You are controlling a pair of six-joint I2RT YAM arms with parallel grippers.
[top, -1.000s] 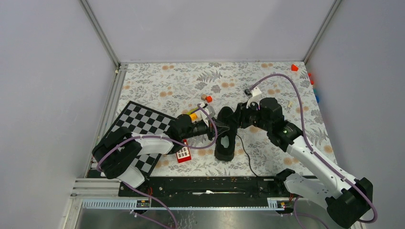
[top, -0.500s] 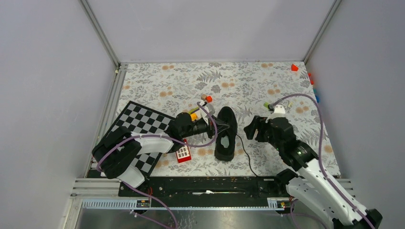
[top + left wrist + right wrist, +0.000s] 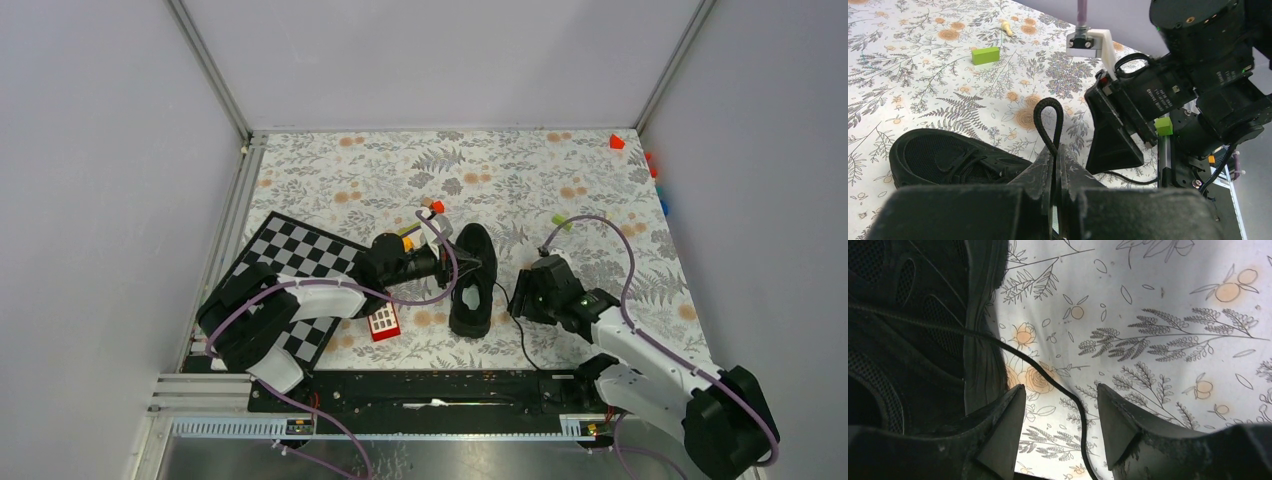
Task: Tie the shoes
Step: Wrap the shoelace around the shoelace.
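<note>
the right gripper (image 3: 1060, 390) is dropping back from the far end of the sneaker (image 3: 473, 285), mid-table, fingers spread astride the loose lace (image 3: 1048, 371) for a regrasp, while the left gripper (image 3: 1056, 150) is pinching the lace loop (image 3: 1048, 112).

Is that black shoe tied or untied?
Untied. One lace trails loose over the table between the open fingers of the right gripper; the left gripper pinches a single loop, no knot visible.

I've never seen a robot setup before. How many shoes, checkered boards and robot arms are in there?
Shoe: 1
Checkered board: 1
Robot arms: 2, the left arm and the right arm
Total: 4
</note>
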